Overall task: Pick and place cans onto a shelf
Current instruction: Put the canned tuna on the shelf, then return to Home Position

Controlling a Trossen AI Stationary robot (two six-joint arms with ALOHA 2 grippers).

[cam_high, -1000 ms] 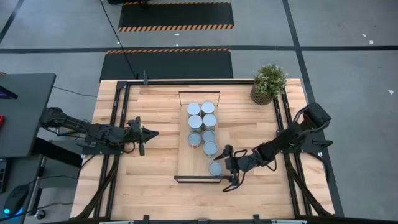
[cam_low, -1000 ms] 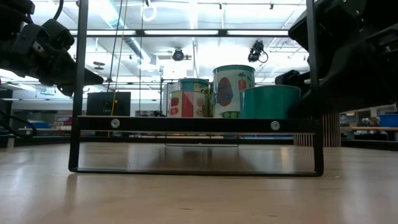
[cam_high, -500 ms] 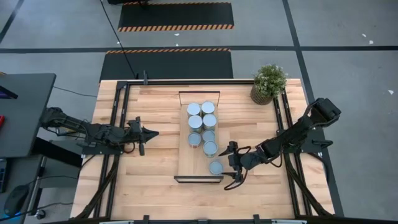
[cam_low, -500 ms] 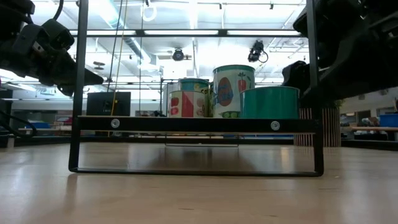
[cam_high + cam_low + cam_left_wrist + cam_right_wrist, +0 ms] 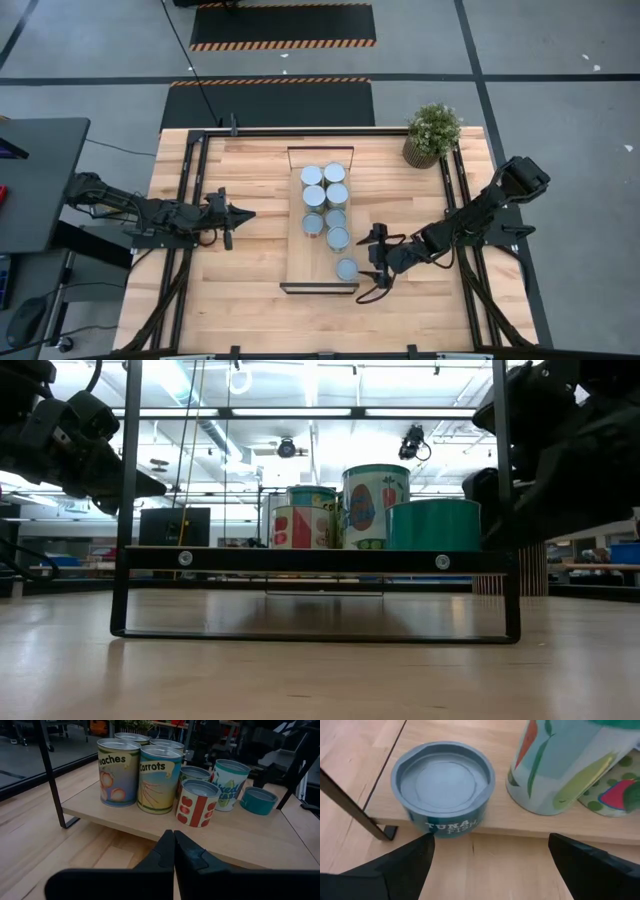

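Observation:
Several cans stand on the light-wood shelf (image 5: 300,260) in the table's middle. The nearest is a low teal tuna can (image 5: 346,269), on the shelf's near end; it also shows in the right wrist view (image 5: 442,787). A taller can (image 5: 560,765) stands beside it. My right gripper (image 5: 378,262) is open and empty, just right of the tuna can and a little off the shelf's edge; its fingers (image 5: 395,865) stand wide apart. My left gripper (image 5: 240,213) is shut and empty, left of the shelf, pointing at the cans (image 5: 155,780).
A potted green plant (image 5: 432,135) stands at the table's far right corner. Black metal rails (image 5: 190,200) run along the table's left and right sides. Bare tabletop lies between the shelf and each rail, and in front of the shelf's near end (image 5: 320,289).
My right gripper has drawn back from the tuna can toward the table's right edge, staying open. The tuna can has stayed where it was on the shelf's near end.

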